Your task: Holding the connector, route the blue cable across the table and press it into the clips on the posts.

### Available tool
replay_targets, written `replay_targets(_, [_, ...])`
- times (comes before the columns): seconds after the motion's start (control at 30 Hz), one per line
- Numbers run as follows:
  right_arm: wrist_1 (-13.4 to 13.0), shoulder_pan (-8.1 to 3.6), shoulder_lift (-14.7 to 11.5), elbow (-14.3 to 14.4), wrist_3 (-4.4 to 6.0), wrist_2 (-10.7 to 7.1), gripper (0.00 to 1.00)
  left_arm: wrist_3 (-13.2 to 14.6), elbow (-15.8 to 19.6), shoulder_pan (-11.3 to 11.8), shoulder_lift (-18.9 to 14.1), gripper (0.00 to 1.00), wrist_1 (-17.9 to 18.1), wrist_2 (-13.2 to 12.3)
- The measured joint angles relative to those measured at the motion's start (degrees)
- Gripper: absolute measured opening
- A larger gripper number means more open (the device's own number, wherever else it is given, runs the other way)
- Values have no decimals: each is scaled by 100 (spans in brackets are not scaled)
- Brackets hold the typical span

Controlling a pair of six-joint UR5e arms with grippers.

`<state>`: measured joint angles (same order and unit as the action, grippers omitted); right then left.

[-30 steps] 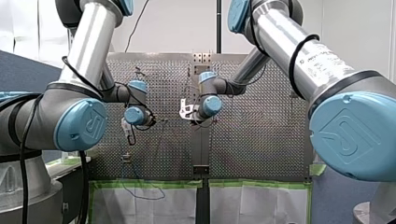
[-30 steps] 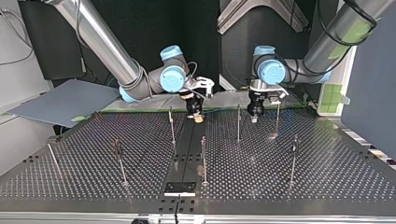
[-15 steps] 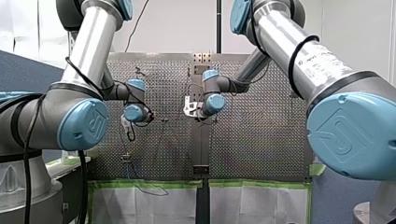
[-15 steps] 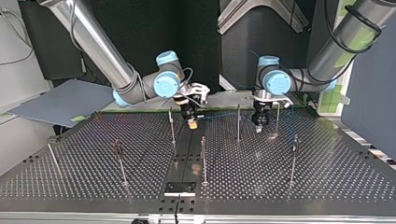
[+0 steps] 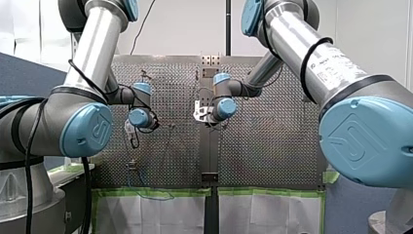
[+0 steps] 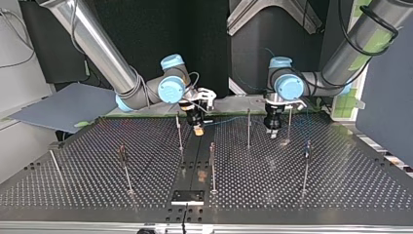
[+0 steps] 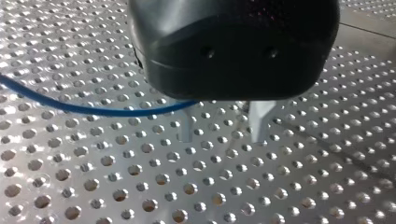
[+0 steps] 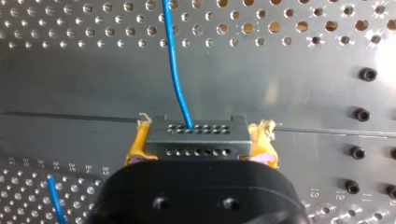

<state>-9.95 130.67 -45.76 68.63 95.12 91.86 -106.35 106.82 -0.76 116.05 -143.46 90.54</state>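
The right gripper (image 8: pixel 198 142) has its yellow pads clamped on the grey connector (image 8: pixel 196 133), one pad on each side. The blue cable (image 8: pixel 173 70) leaves the connector's holed face and runs straight ahead of the gripper over the table (image 8: pixel 70 93). In the top view this gripper hangs low over the table's plain centre strip at the far side, just right of a post (image 6: pixel 179 131).

The left gripper (image 7: pixel 222 130) holds nothing. Its metal fingers (image 7: pixel 185 126) stand apart, with bare perforated plate between the tips. The cable curves in from one side just above the plate and passes under the gripper body by one finger. Contact with that finger cannot be determined. In the top view this gripper points down at the far side, right of centre, between two far posts (image 6: pixel 248 129).

In the top view the cable runs rightward from the connector towards the left gripper. In the front view a slack blue loop (image 5: pixel 156 196) lies on the pale sheet (image 5: pixel 160 217) at the table's near edge.
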Motion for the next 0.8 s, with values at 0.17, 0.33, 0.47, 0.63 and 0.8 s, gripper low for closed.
replay_targets(0.17, [5,-10,0,2,0,-14,0,-7,0,-19,-1,100,-175,-8])
replay_targets(0.33, [8,-16,0,3,0,-18,0,-12,-1,-28,-2,100,-194,-128])
replay_targets(0.47, [9,-17,0,4,0,-18,0,7,-1,-49,-2,100,-271,-93])
replay_targets(0.63, [12,-19,0,5,0,-20,0,147,1,-94,-10,100,-461,79])
replay_targets(0.8, [17,-19,3,6,0,-26,0,392,7,-182,-22,100,-713,327])
